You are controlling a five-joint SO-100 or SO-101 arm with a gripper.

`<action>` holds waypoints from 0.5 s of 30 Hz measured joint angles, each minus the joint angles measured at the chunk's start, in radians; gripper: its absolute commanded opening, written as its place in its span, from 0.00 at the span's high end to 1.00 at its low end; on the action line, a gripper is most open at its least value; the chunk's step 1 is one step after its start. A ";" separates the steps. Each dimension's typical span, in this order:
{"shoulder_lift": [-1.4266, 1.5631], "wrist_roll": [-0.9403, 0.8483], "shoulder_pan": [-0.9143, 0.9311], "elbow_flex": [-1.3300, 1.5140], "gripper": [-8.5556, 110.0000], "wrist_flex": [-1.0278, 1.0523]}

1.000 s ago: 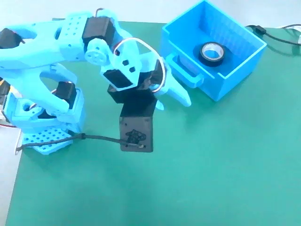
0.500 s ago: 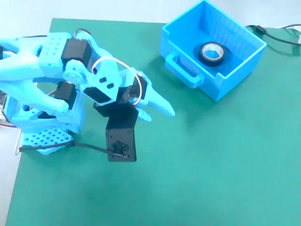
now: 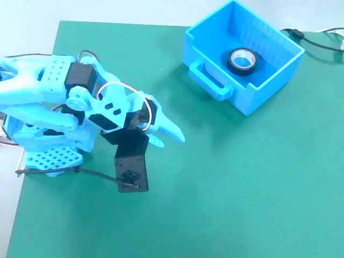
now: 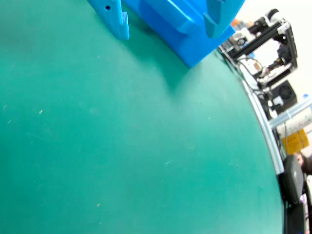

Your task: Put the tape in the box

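The tape [image 3: 243, 60], a small black roll with a whitish core ring, lies flat on the floor inside the blue box [image 3: 212, 51] at the upper right of the fixed view. The box's loop handle faces the arm. My gripper [image 3: 171, 140] is at the left, folded back over the arm's base, well apart from the box, with its jaws partly open and nothing in them. In the wrist view two light-blue fingers show at the top edge, and the box [image 4: 180, 34] stands beyond them. The tape is hidden in that view.
A green mat [image 3: 226, 188] covers the table. A black camera block [image 3: 131, 166] hangs from the arm. Cables [image 3: 317, 43] run behind the box. In the wrist view, equipment [image 4: 273, 39] stands past the mat's right edge.
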 measured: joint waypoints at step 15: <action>0.103 0.003 0.000 0.098 0.92 0.000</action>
